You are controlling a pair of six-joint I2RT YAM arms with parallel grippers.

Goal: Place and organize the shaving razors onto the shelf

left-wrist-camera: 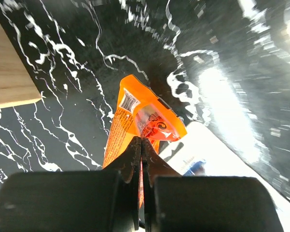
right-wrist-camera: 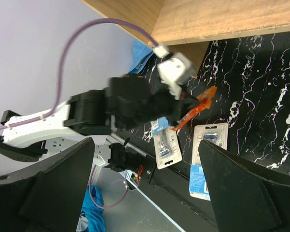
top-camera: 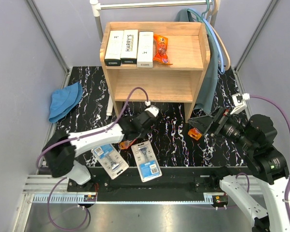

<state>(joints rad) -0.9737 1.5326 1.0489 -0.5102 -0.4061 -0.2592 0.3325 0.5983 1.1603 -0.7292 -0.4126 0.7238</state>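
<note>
Left fingers clench 1 orange pouch by its thin edge above the middle of the tabletop; it could slip. Right fingers spread, empty.

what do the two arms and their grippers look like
The left arm and right arm both have white links with bulky black joints. Each carries a thin purple cable ending in a white plug near the wrist. The left gripper and right gripper have black, wedge-shaped fingers.
</note>
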